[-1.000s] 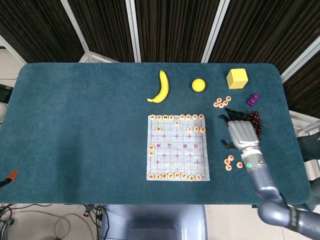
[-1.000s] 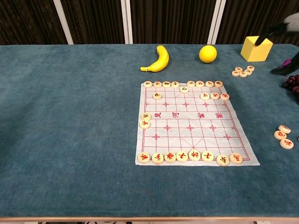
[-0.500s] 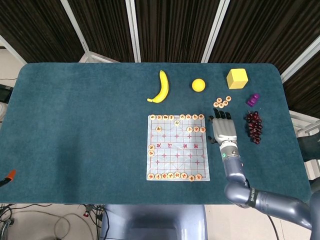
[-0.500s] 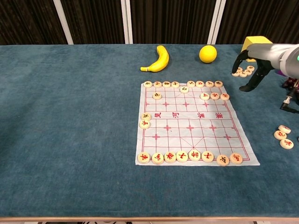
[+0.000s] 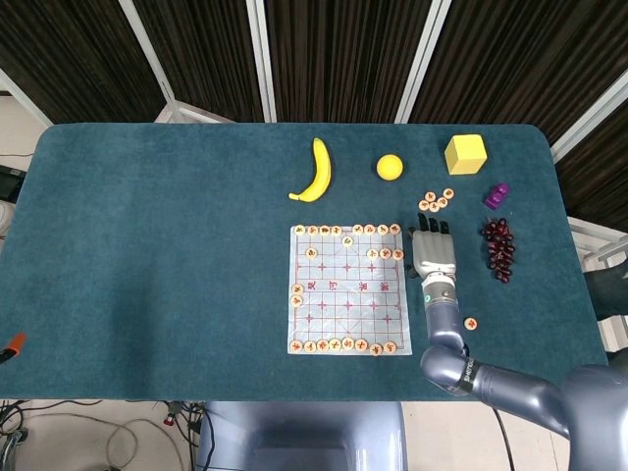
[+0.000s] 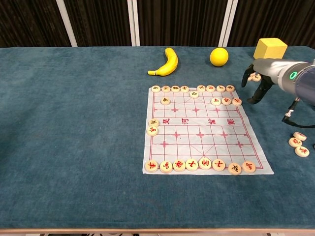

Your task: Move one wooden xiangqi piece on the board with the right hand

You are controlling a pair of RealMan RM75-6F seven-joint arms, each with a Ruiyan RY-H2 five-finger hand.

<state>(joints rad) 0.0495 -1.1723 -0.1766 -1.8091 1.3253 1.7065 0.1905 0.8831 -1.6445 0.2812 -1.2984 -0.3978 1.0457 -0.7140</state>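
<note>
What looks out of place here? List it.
Loose xiangqi pieces lie off the board on the cloth, another cluster near the right arm. Two pieces straddle the board's left edge. Nothing looks spilled or damaged.

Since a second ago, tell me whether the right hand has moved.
Yes. In the head view the right hand has shifted leftward, off the grapes, and now sits beside the board's right edge.
</note>
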